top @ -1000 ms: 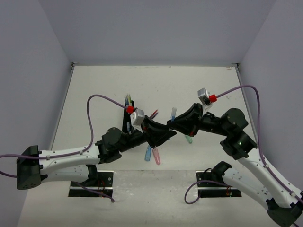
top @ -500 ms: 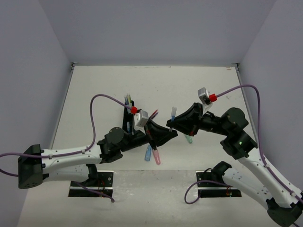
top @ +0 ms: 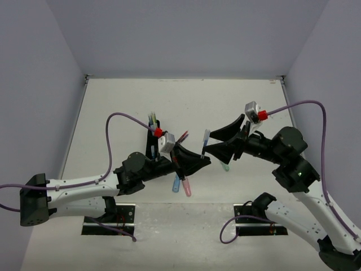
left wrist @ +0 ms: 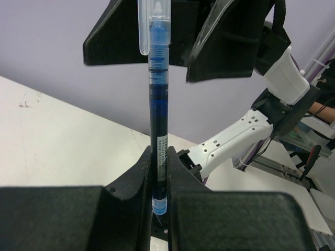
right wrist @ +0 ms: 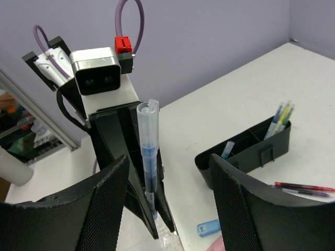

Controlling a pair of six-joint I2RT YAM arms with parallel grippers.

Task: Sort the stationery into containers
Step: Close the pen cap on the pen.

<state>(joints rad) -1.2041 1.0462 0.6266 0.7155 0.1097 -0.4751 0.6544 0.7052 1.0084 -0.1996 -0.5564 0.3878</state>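
**Blue pen upright, L pincer gripping**

Blue pen (left wrist: 158, 104) stands vertical above the table (right wrist: 251, 89), clear cap up. My L pincer (left wrist: 159, 157) is clamped on its lower barrel. My R pincer (right wrist: 170, 172) is spread wide, one finger either side of the pen, clear of it. Organiser (right wrist: 251, 151) w/ pens is nearby, a red pen (right wrist: 303, 186) lying beside it.

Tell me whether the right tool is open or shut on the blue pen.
Open: the right tool has its fingers wide apart, clear of the blue pen, which only the left tool clamps.
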